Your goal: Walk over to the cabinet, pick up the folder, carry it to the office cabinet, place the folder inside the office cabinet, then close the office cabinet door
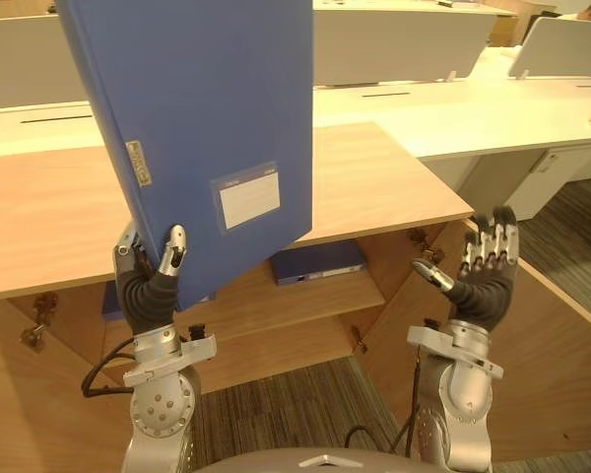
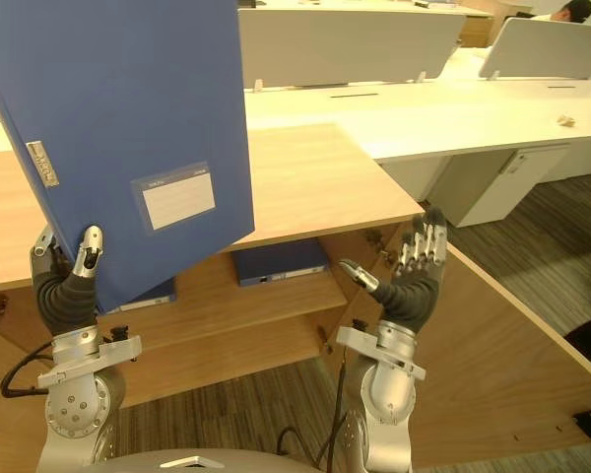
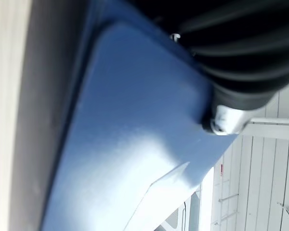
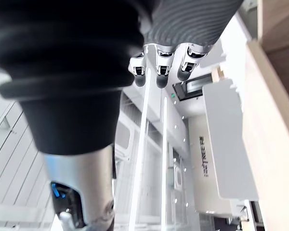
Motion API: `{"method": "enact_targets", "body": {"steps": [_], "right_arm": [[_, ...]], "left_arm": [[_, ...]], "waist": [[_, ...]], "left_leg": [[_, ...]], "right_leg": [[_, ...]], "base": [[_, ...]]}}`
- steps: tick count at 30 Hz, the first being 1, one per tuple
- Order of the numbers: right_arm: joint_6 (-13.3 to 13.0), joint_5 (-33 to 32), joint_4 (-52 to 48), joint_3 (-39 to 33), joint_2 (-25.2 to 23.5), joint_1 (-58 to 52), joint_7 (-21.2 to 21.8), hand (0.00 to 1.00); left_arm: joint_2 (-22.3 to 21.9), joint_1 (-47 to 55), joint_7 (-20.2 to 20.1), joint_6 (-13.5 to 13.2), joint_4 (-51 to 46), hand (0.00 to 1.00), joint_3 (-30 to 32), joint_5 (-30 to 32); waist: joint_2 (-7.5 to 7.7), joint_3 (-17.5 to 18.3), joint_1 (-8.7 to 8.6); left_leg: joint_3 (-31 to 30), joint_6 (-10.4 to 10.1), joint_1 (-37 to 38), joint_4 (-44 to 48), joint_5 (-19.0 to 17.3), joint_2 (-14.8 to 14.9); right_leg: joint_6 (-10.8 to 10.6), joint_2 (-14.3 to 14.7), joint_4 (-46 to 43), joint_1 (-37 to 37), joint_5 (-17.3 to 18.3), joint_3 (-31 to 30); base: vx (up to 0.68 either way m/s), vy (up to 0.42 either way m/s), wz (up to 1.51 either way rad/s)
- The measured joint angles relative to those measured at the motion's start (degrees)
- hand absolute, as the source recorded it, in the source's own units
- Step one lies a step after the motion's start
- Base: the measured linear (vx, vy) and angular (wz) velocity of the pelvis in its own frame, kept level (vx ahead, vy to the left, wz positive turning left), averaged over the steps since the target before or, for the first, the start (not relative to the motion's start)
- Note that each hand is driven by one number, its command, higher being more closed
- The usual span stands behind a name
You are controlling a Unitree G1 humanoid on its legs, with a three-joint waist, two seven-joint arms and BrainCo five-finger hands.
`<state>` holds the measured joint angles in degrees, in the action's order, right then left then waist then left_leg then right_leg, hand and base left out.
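1. The wooden cabinet (image 1: 394,187) is standing open just in front of the robot. Its left door (image 1: 30,394) and right door (image 1: 559,370) are angling outwards on either side.
2. Inside, a shelf (image 1: 315,310) is carrying a second blue folder (image 1: 320,264), which is lying flat near the middle, just under the cabinet top.
3. Another blue item (image 2: 156,292) is lying further left on the same shelf (it is mostly hidden behind the raised arm, so I cannot tell what it is).
4. The blue folder (image 1: 207,108) is being held up outside the cabinet, above and in front of its top. It is standing on end and leaning, with its upper part running past the edge of the head views.
5. The blue folder is showing a broad, plain blue cover with 1 white rectangular label (image 1: 248,200) low on the face. Near its narrow spine, the cover is carrying 1 small metal tag (image 1: 139,164).
6. The left robot hand (image 1: 153,286) is gripping the blue folder by its lower corner. The thumb is pressing on the cover and the fingers are wrapping the spine side.
7. The right robot hand (image 1: 485,281) is holding nothing. It is raised near the right door, with fingers straight and spread wide and the palm facing the blue folder, well apart from it.
8. Behind the cabinet, a white surface (image 1: 492,113) with upright divider panels is stretching across the room.
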<state>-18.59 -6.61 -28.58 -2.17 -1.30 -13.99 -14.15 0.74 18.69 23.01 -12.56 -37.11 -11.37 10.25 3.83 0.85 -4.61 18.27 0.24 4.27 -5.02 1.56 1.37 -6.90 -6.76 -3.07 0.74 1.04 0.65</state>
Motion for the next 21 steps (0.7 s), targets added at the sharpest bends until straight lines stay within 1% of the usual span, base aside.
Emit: {"method": "enact_targets", "body": {"steps": [1, 2, 5, 6, 8, 11, 14, 17, 19, 21], "right_arm": [[0.0, -0.9, 0.0, 0.1, 0.2, 1.2, 1.5, 0.00], [0.0, -0.9, 0.1, 0.2, 0.3, 1.7, 1.7, 0.00], [-0.3, -8.0, 0.5, 1.9, 1.9, 3.9, 6.4, 0.00], [-0.3, -9.0, 0.9, 2.2, 2.2, 4.3, 7.0, 0.00], [-0.3, -13.6, 3.2, 2.6, 2.5, 6.0, 9.5, 0.00], [-0.2, -18.3, 6.7, 3.1, 2.8, 7.5, 11.5, 0.00], [0.0, -21.4, 9.0, 3.7, 3.0, 8.7, 12.9, 0.00], [0.3, -24.4, 11.7, 4.4, 3.0, 10.0, 15.0, 0.00], [0.4, -27.0, 12.6, 4.6, 3.0, 10.5, 15.7, 0.00], [0.8, -28.0, 14.3, 5.4, 3.1, 11.1, 16.8, 0.00]], "left_arm": [[0.5, -0.4, -0.7, -0.3, 0.1, 1.00, 0.0, 0.0], [0.8, -0.6, -1.0, -0.3, 0.2, 1.00, 0.0, 0.1], [1.3, -1.6, -3.2, -0.8, 2.2, 1.00, -0.2, 0.1], [1.3, -1.6, -3.5, -0.8, 2.4, 1.00, -0.2, 0.1], [1.5, -1.7, -4.7, -0.8, 2.9, 1.00, -0.3, 0.2], [1.6, -1.7, -6.2, -1.0, 2.9, 1.00, -1.2, 0.2], [1.9, -1.8, -7.2, -1.1, 3.0, 1.00, -1.6, 0.2], [2.9, -2.2, -7.6, -1.2, 3.4, 1.00, -2.2, 0.2], [3.3, -3.1, -9.0, -1.4, 4.8, 1.00, -2.5, 0.4], [3.7, -3.2, -9.7, -1.4, 4.8, 1.00, -2.6, 0.8]], "waist": [[0.03, 0.0, 0.06], [0.04, 0.0, 0.11], [0.01, 0.0, 0.85], [0.02, 0.0, 0.92], [0.08, 0.0, 0.95], [0.13, 0.0, 1.10], [0.28, 0.1, 1.38], [0.72, 0.4, 1.94], [1.13, 0.7, 2.56], [1.41, 0.9, 2.57]], "left_leg": [[-0.5, 0.0, -0.3, 0.0, 0.2, 0.0], [-0.7, 0.0, -0.3, 0.0, 0.3, -0.1], [-1.2, 0.2, -0.4, 0.0, 0.8, -0.2], [-1.3, 0.2, -0.4, 0.0, 0.8, -0.2], [-1.5, 0.2, -0.5, 0.0, 1.1, -0.3], [-2.4, 0.4, -1.1, 0.0, 1.5, -0.6], [-2.6, 0.6, -1.2, 0.0, 1.7, -0.7], [-2.7, 1.0, -1.3, 0.0, 2.0, -0.7], [-2.9, 1.1, -1.4, 0.0, 2.1, -0.8], [-3.1, 1.1, -1.4, 0.0, 2.2, -0.8]], "right_leg": [[0.0, -0.1, 0.0, 0.0, -0.1, 0.3], [0.0, -0.1, 0.0, 0.0, -0.1, 0.4], [0.0, -0.2, 0.0, 0.0, 0.0, 1.1], [0.0, -0.2, 0.0, 0.0, 0.0, 1.2], [0.0, -0.3, 0.1, 0.0, 0.0, 1.4], [0.0, -0.7, 0.6, 0.0, 0.0, 2.3], [0.0, -0.8, 0.6, 0.1, 0.0, 2.7], [0.0, -0.9, 0.7, 0.1, 0.0, 2.8], [0.1, -0.9, 0.8, 0.2, 0.0, 3.0], [0.1, -0.9, 0.8, 0.2, 0.0, 3.1]], "base": [[-0.05, 0.017, 0.19], [-0.05, 0.015, 0.15], [-0.05, 0.013, 0.09], [-0.03, 0.013, 0.05], [-0.03, 0.015, 0.06], [-0.03, 0.019, 0.14], [-0.01, 0.018, 0.08], [0.00, 0.000, 0.00], [-0.01, 0.007, 0.04], [0.00, 0.003, 0.02]]}}
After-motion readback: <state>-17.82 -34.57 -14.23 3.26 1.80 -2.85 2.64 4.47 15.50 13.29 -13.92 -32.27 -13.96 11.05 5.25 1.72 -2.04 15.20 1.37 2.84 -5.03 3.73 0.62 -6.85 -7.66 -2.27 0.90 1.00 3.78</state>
